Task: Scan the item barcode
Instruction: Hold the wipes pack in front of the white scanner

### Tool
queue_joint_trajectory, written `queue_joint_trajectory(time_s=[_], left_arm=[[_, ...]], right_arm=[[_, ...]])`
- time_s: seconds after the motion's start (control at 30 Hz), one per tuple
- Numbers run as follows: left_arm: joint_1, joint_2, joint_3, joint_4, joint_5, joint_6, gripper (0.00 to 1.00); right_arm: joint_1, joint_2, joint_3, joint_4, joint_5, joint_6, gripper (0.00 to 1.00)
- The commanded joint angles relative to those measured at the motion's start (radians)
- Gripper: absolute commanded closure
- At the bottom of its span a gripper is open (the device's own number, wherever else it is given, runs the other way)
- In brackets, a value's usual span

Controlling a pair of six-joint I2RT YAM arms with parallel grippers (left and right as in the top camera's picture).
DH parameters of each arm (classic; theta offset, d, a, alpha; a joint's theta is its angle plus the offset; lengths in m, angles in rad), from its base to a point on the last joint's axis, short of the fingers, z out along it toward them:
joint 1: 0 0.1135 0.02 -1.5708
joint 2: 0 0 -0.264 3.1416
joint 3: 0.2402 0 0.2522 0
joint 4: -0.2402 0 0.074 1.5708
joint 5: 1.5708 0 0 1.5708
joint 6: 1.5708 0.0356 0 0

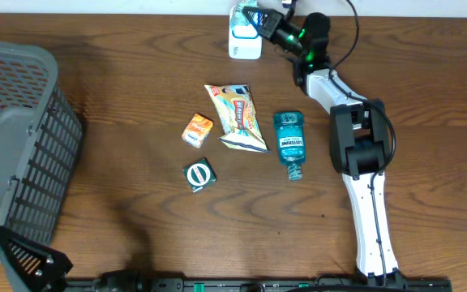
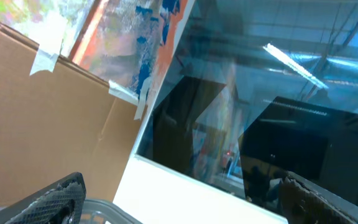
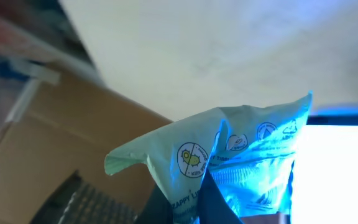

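Currently, right end effector [image 3: 194, 202] grips a pale green pouch [image 3: 241, 155] near the surface's [image 1: 136, 211] far edge; left end effector [image 2: 185, 208] stands open.

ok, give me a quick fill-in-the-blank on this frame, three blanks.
The right gripper is shut on a pale green ____. On the left gripper the jaws stand ____. In the overhead view the mouthwash bottle lies just ____ of the snack bag.
Missing: packet; open; right.

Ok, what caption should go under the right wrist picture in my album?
Right fingers pinching a crinkly pale green packet, cardboard box behind.
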Motion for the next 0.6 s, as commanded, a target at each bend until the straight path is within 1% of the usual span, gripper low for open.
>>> queue_joint_trajectory(time_s=[0.0, 0.1, 0.2, 0.3, 0.47, 0.57], left_arm=[[0.003, -0.002, -0.008, 0.011, 0.012, -0.009, 0.02], [0.003, -0.002, -0.010, 0.017, 0.012, -0.009, 0.02], [0.003, -0.002, -0.010, 0.025, 0.013, -0.009, 0.02], [0.003, -0.002, -0.010, 0.024, 0.013, -0.009, 0.02], [0.003, -0.002, -0.010, 0.025, 0.013, -0.009, 0.02], [0.003, -0.002, -0.010, 0.025, 0.013, -0.009, 0.02]], right_arm=[[0.003, 0.000, 0.009, 0.002, 0.074, -0.104, 0.99], [-0.006, 0.008, 0.009, -0.025, 0.063, -0.149, 0.99], [-0.022, 0.008, 0.009, -0.073, 0.000, -0.215, 0.99], [-0.042, 0.008, 0.009, -0.153, -0.061, -0.270, 0.99], [-0.075, 0.008, 0.008, -0.308, -0.103, -0.342, 0.99], [-0.089, 0.008, 0.008, -0.334, -0.144, -0.392, 0.99]])
